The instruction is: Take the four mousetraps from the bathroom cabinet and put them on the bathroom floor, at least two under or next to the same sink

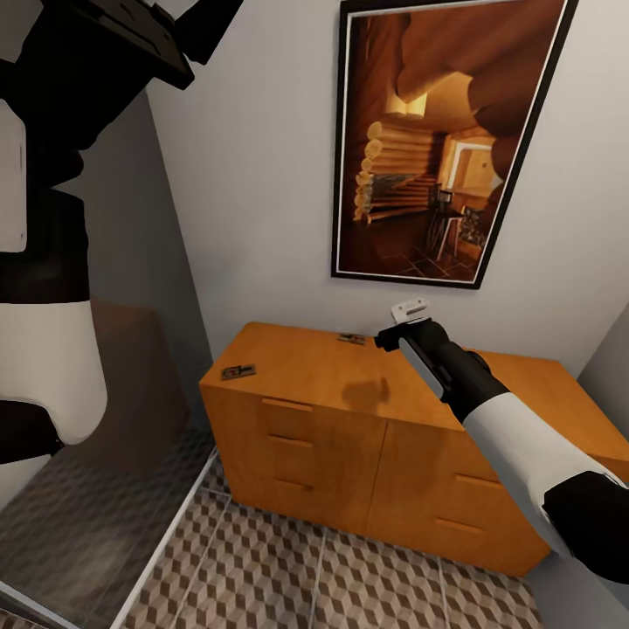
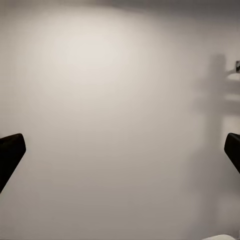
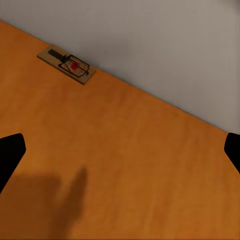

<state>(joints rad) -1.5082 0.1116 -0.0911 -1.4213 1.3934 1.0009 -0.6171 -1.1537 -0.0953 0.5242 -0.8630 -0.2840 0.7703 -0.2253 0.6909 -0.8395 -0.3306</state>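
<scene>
Right end effector [image 1: 411,316] released above cabinet [image 1: 367,419].
Pickup step: your nearer mousetrap [image 3: 67,64] lies by the wall, another mousetrap [image 1: 238,371] at the far corner; advance, descend, close.

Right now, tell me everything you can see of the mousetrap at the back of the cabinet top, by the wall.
The mousetrap is a small flat tan wooden board with dark wire across it and a red mark in the middle. It lies flat on the orange-brown cabinet top, right at the back edge by the grey wall, set nearly parallel to that edge. Nothing touches it but the cabinet. The right claw hangs above the top, open, apart from it.
</scene>
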